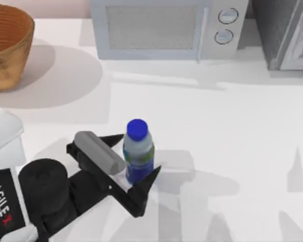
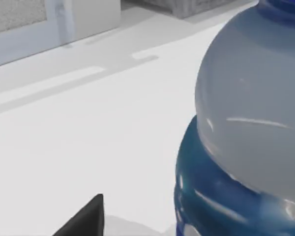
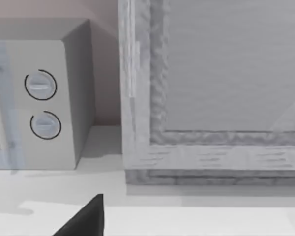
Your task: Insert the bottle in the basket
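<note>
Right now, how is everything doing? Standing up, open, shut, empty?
Bottle: upright on the table, cap on, between the left claw's fingers.
Left claw: open around the bottle, one finger on each side.
Basket: upright at the table's far left, away from the bottle; inside mostly out of view.
Microwave: door shut.

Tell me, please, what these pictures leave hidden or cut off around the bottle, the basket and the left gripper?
- Basket: the top view's left edge cuts it off, so its inside is only partly visible.
- Bottle: the left gripper straddles it in the top view; whether the fingers touch the label cannot be told. The left wrist view's edges crop the bottle, hiding cap and base.
- Microwave: cropped at the top view's upper edge.
</note>
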Controlling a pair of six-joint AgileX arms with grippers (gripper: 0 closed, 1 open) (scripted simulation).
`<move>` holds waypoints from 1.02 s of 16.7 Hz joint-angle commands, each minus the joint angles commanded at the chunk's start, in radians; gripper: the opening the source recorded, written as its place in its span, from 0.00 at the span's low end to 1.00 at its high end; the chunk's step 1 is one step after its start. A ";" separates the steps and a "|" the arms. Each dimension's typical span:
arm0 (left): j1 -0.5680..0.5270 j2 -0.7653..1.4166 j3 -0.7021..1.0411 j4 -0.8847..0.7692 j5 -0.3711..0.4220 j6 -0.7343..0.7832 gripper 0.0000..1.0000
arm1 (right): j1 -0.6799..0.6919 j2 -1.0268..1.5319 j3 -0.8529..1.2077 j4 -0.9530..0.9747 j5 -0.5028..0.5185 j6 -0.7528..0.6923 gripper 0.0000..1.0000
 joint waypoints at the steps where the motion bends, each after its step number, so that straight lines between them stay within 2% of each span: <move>1: -0.008 0.019 0.035 -0.015 -0.008 -0.002 1.00 | 0.000 0.000 0.000 0.000 0.000 0.000 1.00; 4: -0.025 0.058 0.103 -0.044 -0.024 -0.006 1.00 | 0.000 0.000 0.000 0.000 0.000 0.000 1.00; 8: -0.026 0.060 0.106 -0.046 -0.025 -0.006 1.00 | 0.000 0.000 0.000 0.000 0.000 0.000 1.00; 17: -0.026 0.060 0.106 -0.046 -0.025 -0.006 0.32 | 0.000 0.000 0.000 0.000 0.000 0.000 1.00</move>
